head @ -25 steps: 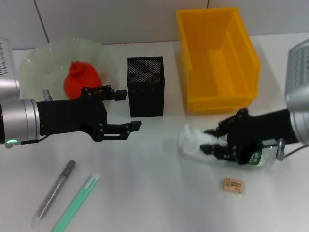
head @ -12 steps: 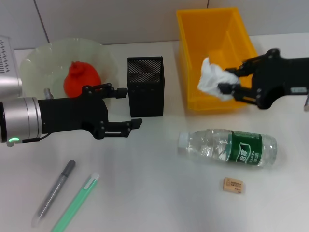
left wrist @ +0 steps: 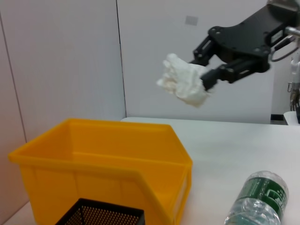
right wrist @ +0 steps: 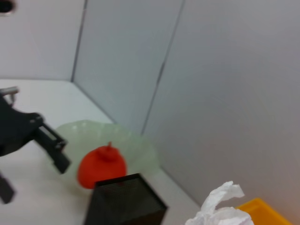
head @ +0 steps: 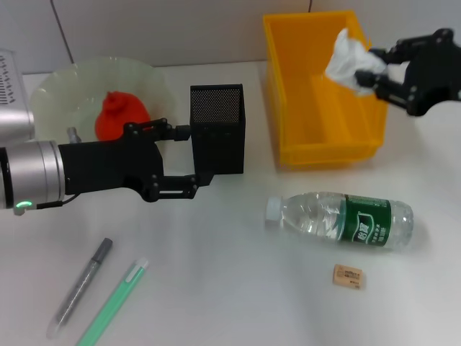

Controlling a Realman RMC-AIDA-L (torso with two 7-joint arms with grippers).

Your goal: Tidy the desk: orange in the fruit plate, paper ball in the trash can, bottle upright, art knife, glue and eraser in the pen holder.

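While the orange already sits in the plate left of the holder, the left gripper waits beside it, fingers spread and empty. Right of the holder, the right gripper pinches the paper ball above the bin, presumably to drop it. Bottle and eraser lie nearer; their labels are unreadable.

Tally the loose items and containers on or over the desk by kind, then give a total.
Containers: 3 — fruit plate, pen holder, trash can
Pens: 2 — grey pen, green pen
Orange: 1
Bottle: 1
Eraser: 1
Paper ball, held in the right end effector: 1
Total: 9
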